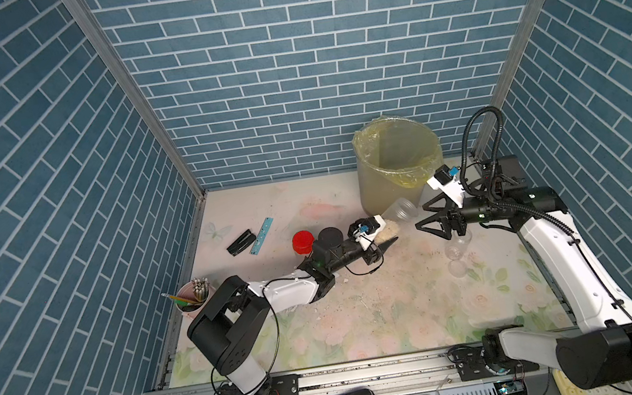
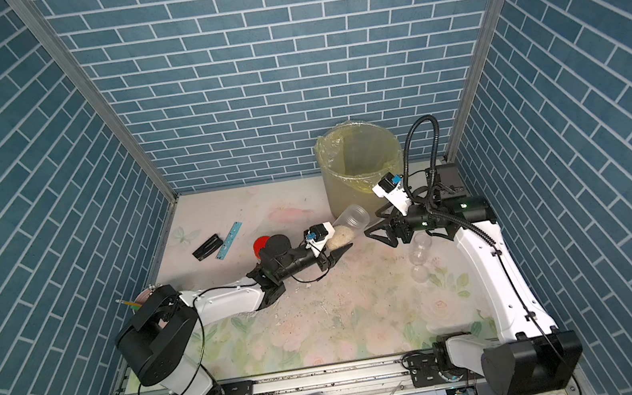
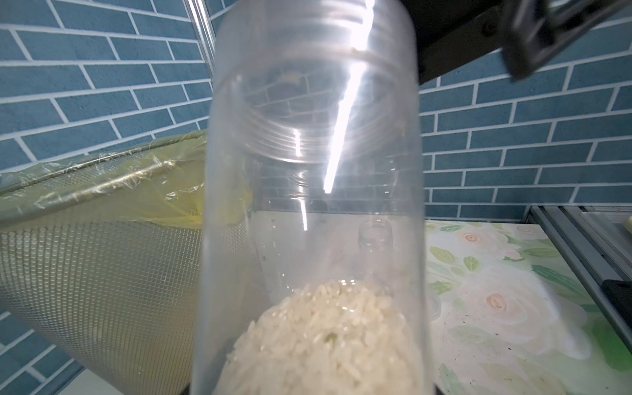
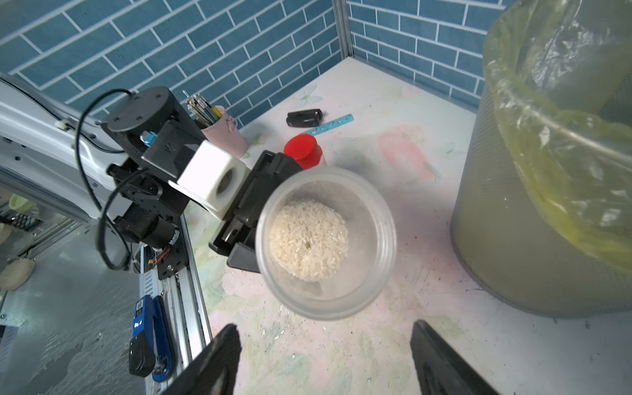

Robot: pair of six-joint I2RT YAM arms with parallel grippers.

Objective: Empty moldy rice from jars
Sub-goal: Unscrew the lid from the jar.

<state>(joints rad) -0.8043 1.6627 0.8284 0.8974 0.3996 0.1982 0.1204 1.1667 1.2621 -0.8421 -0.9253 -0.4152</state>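
My left gripper (image 1: 387, 237) is shut on the base of a clear jar (image 1: 398, 215) (image 2: 351, 219) with no lid. It holds the jar tilted above the mat, mouth towards the bin. Moldy rice (image 1: 389, 231) (image 3: 325, 335) (image 4: 307, 239) sits clumped at the jar's bottom end. My right gripper (image 1: 420, 216) (image 4: 323, 359) is open just beyond the jar's mouth, with nothing between its fingers. A jar with a red cap (image 1: 303, 242) (image 4: 302, 150) stands upright behind the left wrist. A clear jar without rice (image 1: 455, 251) (image 2: 419, 245) stands on the mat under the right arm.
A big translucent bin (image 1: 381, 193) (image 4: 513, 239) lined with a yellow bag stands at the back, right beside the held jar. A pink pencil cup (image 1: 194, 297), a black stapler (image 1: 241, 242) and a blue ruler (image 1: 261, 235) lie at the left. Crumbs litter the floral mat (image 1: 365, 317).
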